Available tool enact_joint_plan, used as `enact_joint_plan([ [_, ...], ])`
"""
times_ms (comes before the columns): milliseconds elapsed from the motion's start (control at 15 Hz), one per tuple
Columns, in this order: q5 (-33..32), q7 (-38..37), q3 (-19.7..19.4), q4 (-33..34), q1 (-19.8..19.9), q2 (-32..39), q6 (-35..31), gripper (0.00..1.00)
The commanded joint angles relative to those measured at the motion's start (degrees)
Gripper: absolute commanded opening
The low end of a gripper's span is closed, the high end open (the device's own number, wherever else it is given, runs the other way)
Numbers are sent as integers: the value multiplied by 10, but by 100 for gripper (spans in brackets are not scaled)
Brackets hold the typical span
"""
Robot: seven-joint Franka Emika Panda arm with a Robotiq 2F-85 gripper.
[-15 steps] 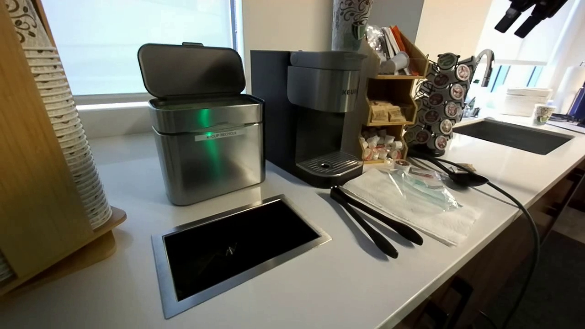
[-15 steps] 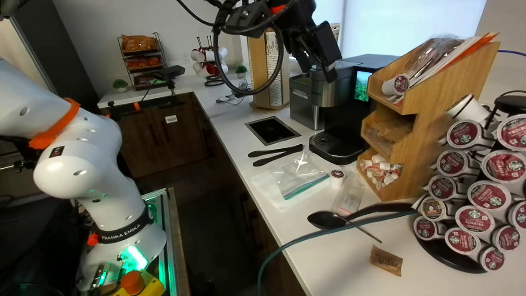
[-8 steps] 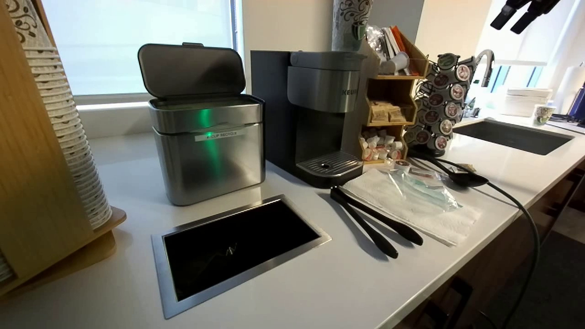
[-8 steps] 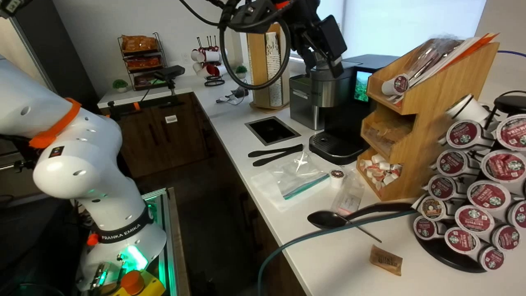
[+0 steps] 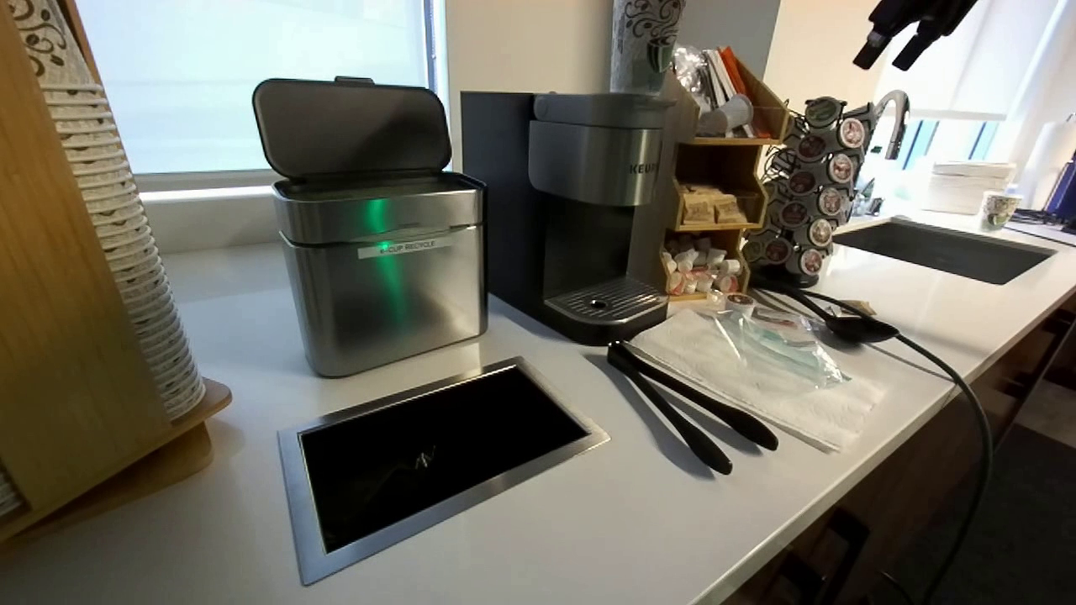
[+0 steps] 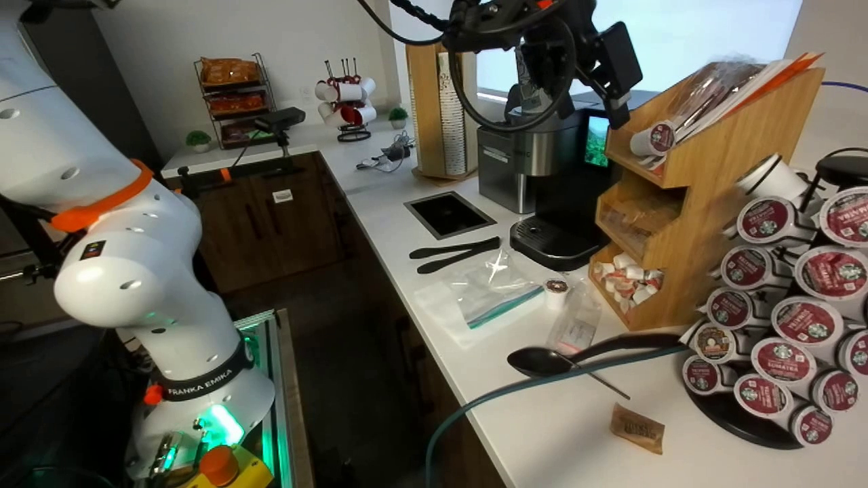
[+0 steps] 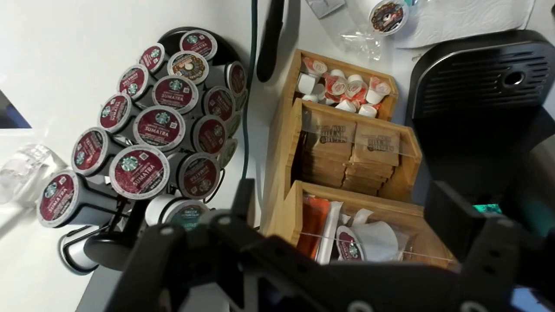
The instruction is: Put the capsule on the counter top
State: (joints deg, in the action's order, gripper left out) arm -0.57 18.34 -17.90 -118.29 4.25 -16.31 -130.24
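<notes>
A white capsule (image 7: 373, 240) with a maroon lid lies on its side in the top compartment of the wooden organizer (image 7: 277, 173). It also shows in both exterior views (image 5: 730, 116) (image 6: 653, 140). My gripper (image 7: 347, 203) is wide open above the organizer, with the capsule between and below its fingers in the wrist view. Nothing is between the fingers. In the exterior views the gripper is high up (image 5: 891, 55) (image 6: 566, 107). The white counter top (image 5: 605, 529) carries the organizer and has a steel-framed black opening (image 5: 454, 454). Another capsule (image 6: 555, 291) stands on the counter top (image 6: 542, 434).
A capsule carousel (image 7: 160, 125) stands beside the organizer. The coffee maker (image 5: 597, 168) is on its other side, with a steel bin (image 5: 387, 294) behind. Tongs (image 5: 681, 412), a plastic bag (image 6: 488, 291), a black ladle (image 6: 542, 362) and a hose (image 6: 488, 400) lie in front.
My gripper has moved towards the organizer and stays open. It shifts left in one exterior view and right in another. The capsule and the other objects have not moved.
</notes>
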Motion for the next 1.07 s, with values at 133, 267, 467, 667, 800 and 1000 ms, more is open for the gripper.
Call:
enact_joint_plan([
  [133,11,2,15,7,14,13,-11,100],
  [267,22,8,18,16,8,31,-41,100],
  [467,12,4,30,38,10,73,-100,100],
  [667,22,1,40,67,11,120,-128,100],
  [800,26,-11,47,91,14,151,-134,100],
  [1000,19,-38,58,131,22,188,-137,100],
])
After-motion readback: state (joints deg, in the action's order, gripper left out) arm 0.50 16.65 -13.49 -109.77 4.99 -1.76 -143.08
